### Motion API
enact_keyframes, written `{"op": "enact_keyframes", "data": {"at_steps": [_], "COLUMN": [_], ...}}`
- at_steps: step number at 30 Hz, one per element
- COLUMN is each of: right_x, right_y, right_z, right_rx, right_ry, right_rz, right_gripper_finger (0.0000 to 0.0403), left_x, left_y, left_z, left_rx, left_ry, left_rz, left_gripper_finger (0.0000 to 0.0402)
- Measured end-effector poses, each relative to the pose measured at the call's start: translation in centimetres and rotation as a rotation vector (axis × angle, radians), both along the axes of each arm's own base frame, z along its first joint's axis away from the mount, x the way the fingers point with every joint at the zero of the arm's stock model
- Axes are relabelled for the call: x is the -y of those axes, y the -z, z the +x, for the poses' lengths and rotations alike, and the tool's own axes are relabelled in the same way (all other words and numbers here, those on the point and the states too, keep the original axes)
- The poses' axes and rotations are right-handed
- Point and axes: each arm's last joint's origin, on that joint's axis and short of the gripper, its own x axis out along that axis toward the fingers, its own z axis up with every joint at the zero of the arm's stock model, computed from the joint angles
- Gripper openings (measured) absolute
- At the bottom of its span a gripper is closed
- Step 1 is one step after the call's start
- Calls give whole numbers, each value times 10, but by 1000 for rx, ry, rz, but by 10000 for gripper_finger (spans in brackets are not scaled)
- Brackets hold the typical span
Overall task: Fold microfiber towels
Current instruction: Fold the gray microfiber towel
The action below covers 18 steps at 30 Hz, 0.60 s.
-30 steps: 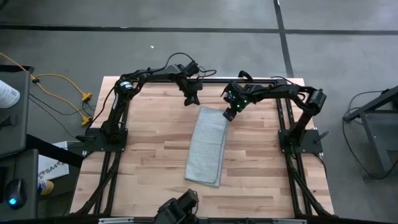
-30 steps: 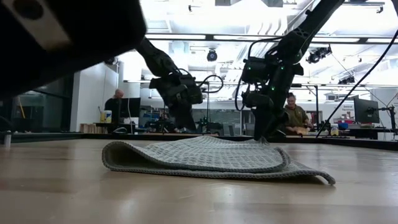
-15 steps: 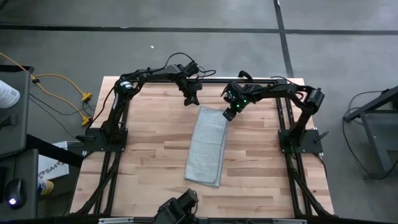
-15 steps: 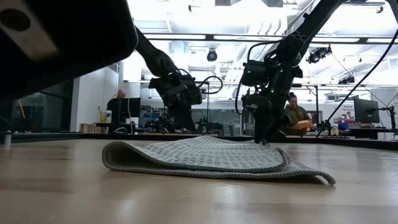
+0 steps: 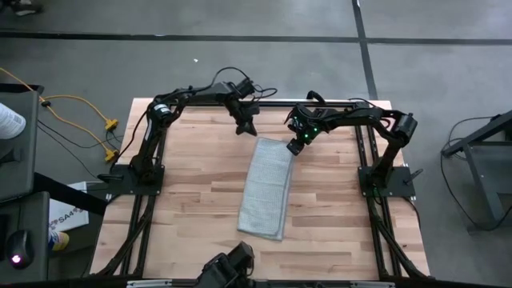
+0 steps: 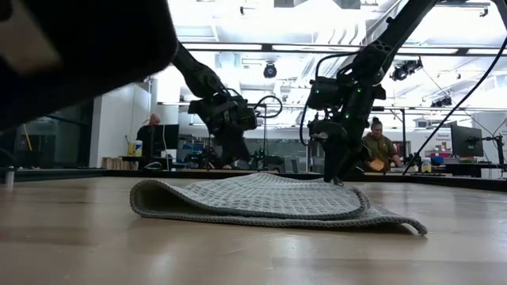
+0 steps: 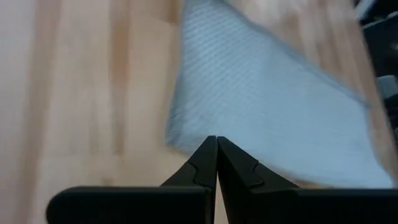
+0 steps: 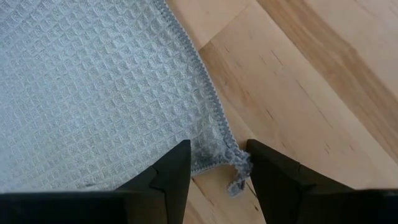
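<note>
nearest you in the low view, the towel [image 6: 261, 202] lies flat on the wooden surface [image 6: 238, 253], folded over itself, with a rounded fold at one end and a thin lower layer sticking out at the other. from above you see the towel [image 5: 267, 188] as a long narrow strip, slightly slanted, about the middle of the surface [image 5: 192, 192], its far end between the two arms.

at that far end, your right gripper [image 5: 294, 147] is low over the towel's far right corner. your right wrist view shows its jaws standing apart, one on each side of that corner's frayed tip, the towel [image 8: 99, 93] and bare wood lying between them. the corner rests on the surface, not lifted; you cannot tell whether the fingertips [image 8: 180, 162] touch the cloth.

your left gripper [image 5: 247, 126] hangs just beyond the towel's far end, apart from it, over bare wood. its jaws are pressed together with nothing between them, as the left wrist view shows, with the towel [image 7: 267, 106] lying ahead of them.

farther off, beyond the surface, you can see a seated person [image 6: 378, 150] and another person [image 6: 149, 136] in the room.
</note>
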Motion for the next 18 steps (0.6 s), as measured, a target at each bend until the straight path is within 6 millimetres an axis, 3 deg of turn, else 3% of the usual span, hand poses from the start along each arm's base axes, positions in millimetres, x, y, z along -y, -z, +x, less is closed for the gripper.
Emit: {"op": "enact_keyframes", "data": {"at_steps": [7, 11, 18], "right_x": [0, 0, -1], "right_y": [0, 0, 0], "right_z": [0, 0, 2], "right_rx": [3, 10, 30], "right_ry": [0, -3, -13], "right_rz": [6, 13, 24], "right_gripper_finger": [151, 151, 151], "left_x": [14, 20, 28], "left_y": [2, 6, 5], "left_z": [11, 16, 19], "left_rx": [-9, -143, -189], "left_ry": [37, -43, -73], "left_rz": [11, 85, 59], "left_gripper_finger": [10, 10, 10]}}
